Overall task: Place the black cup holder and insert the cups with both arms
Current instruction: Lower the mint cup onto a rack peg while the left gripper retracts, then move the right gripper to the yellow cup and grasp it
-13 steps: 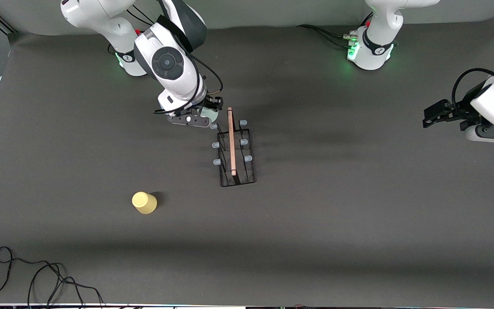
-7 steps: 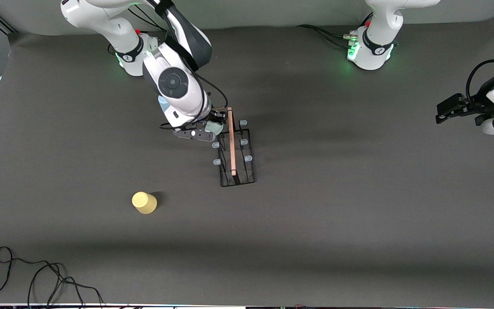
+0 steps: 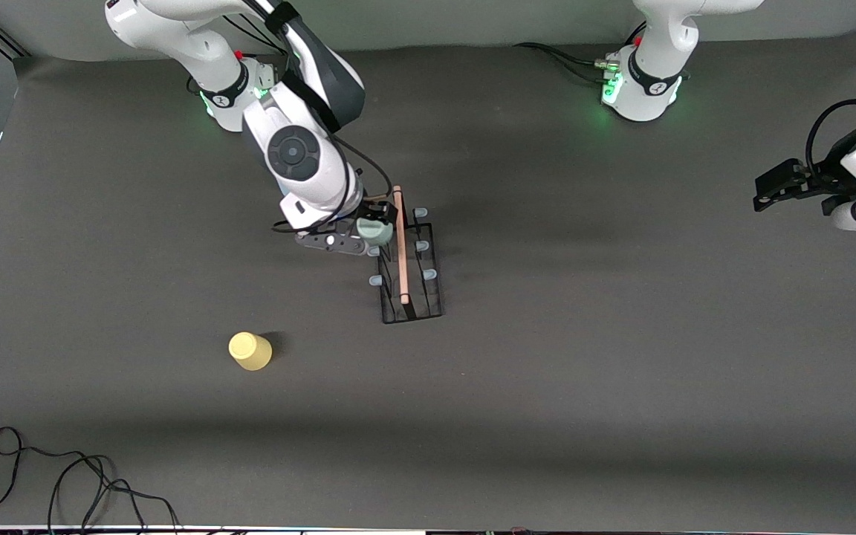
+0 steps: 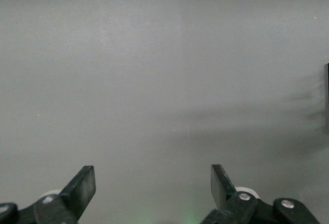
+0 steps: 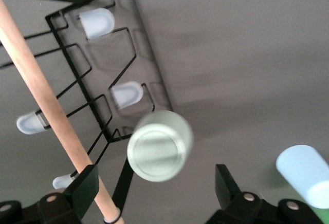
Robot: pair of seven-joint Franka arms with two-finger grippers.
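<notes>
The black cup holder (image 3: 412,293) stands mid-table with its wooden dowel handle (image 3: 400,245) on top. It also shows in the right wrist view (image 5: 103,59). My right gripper (image 3: 372,221) is over the holder's side toward the right arm's end and is open (image 5: 154,188). The pale green cup (image 3: 377,232) is bottom-up over a peg there, between the fingers but touching neither (image 5: 159,144). The light blue cup (image 5: 303,175) stands on the table beside it. The yellow cup (image 3: 250,351) stands bottom-up nearer the front camera. My left gripper (image 3: 766,189) waits open and empty (image 4: 152,183).
Several pale-tipped pegs (image 5: 127,94) on the holder are bare. A black cable (image 3: 64,475) lies near the table's front edge at the right arm's end. The left arm hangs over the table's edge at its own end.
My right gripper has carried the pale green cup down onto the holder's peg side and its fingers now stand apart from it. The left arm drew back toward its end of the table, then stopped.
</notes>
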